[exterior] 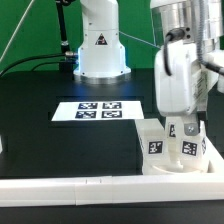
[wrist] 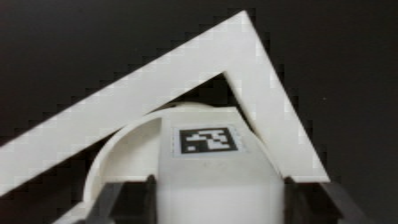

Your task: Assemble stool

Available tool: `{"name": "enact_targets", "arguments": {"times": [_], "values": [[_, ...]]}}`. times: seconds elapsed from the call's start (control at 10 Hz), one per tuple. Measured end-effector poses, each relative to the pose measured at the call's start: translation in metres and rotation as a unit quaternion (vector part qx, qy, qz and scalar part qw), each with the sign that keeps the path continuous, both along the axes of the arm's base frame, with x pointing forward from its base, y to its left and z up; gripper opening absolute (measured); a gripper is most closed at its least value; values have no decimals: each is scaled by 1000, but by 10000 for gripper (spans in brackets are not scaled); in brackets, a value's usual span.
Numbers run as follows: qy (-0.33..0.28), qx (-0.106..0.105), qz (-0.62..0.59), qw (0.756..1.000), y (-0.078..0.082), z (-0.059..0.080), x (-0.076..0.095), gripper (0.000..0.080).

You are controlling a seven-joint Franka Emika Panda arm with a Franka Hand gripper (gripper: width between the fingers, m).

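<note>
My gripper (exterior: 184,128) is shut on a short white stool leg (exterior: 187,143) with a black-and-white tag. It holds the leg upright on or just above the round white seat disc (exterior: 168,166) at the exterior view's lower right; contact is hidden. A second tagged leg (exterior: 153,141) stands on the disc beside it. In the wrist view the held leg (wrist: 214,165) fills the space between both dark fingers (wrist: 125,205). Its tag faces the camera and the seat disc (wrist: 121,150) shows beneath it.
The long white L-shaped rail (exterior: 100,186) runs along the table's front edge and up the exterior view's right side, and its corner (wrist: 240,45) frames the seat. The marker board (exterior: 100,110) lies mid-table. The robot base (exterior: 100,45) stands behind.
</note>
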State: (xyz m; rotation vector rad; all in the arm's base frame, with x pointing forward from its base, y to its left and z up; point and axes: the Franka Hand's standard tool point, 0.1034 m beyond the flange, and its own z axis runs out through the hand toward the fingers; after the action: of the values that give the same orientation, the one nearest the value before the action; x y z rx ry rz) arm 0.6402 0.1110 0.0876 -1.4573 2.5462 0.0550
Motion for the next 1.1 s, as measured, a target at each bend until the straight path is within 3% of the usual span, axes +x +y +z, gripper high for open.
{"name": "enact_targets", "arguments": {"times": [0.2,0.3,0.4,0.7,0.8,1.1], "values": [[-3,-3,24,1000,1,0,0,335],[-3,-6,49,999,3,0,-2,514],[-2,-6,97,995,11,3,-6,606],[-39,-31,319,946,18,17,-5,647],[-53,-44,390,918,18,17,-4,647],[-60,-53,441,894,16,16,-4,649]]}}
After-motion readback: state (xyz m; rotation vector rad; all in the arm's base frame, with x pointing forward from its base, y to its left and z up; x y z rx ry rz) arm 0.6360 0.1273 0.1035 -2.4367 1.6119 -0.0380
